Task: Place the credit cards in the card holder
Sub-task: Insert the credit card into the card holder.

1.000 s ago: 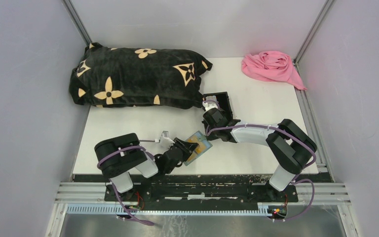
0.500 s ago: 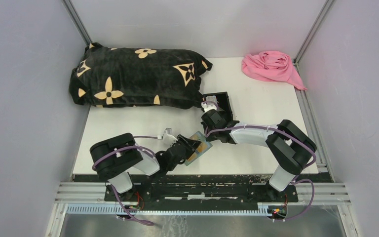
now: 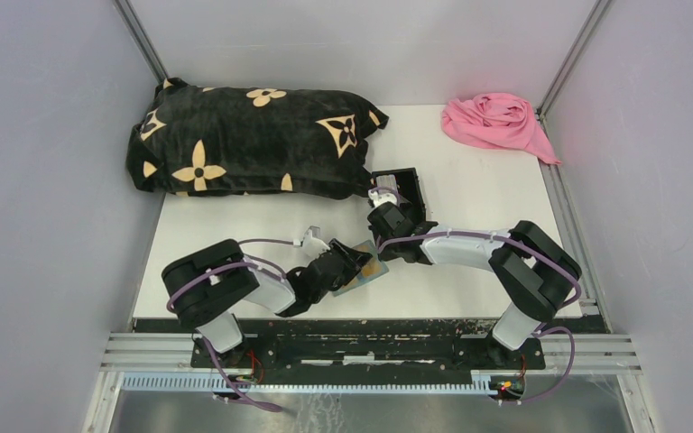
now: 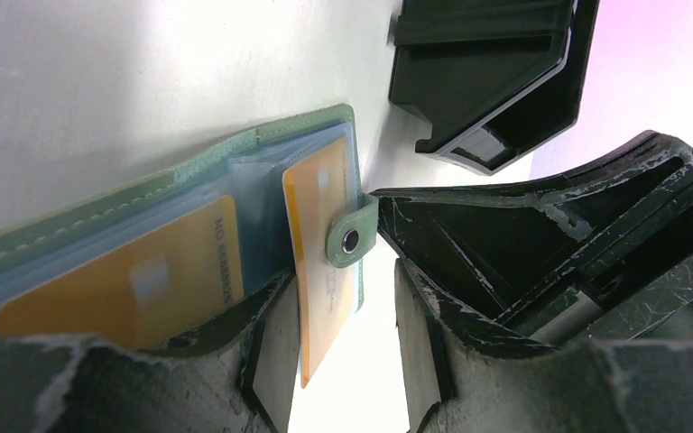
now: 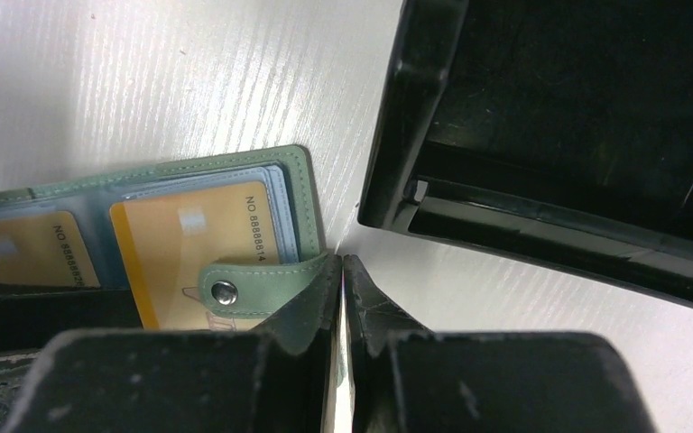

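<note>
A: How does the left tool (image 4: 341, 307) stand?

B: Released. Its fingers (image 4: 271, 359) are parted, and the end of one yellow card (image 4: 320, 271) reaches into the gap. The card lies close to one finger and clear of the other. Whether it touches the near one, I cannot tell.

A: And the right tool (image 5: 341, 271)?

B: Clenched. Its tips rest by the green strap of the card holder (image 5: 189, 171), just beside the snap tab (image 5: 226, 290).

A: Where is the card holder?

B: It lies open on the white worktop (image 3: 235, 225), close to the near edge and about the middle. The left tool is at its left side and the right tool at its far right side.

A: The credit cards (image 5: 194, 239)?

B: Two yellow ones show inside the holder, side by side behind its clear sleeves, printed numbers along their edges. The right one runs under the strap.

A: What else is around?

B: A black box (image 3: 401, 185) sits open-topped on the far side of the right tool, apart from the holder. A black pillow (image 3: 244, 140) with tan flowers fills the far left, its near right corner just beside the box. A pink cloth (image 3: 496, 122) is bunched in the far right corner, well apart from the rest.
</note>
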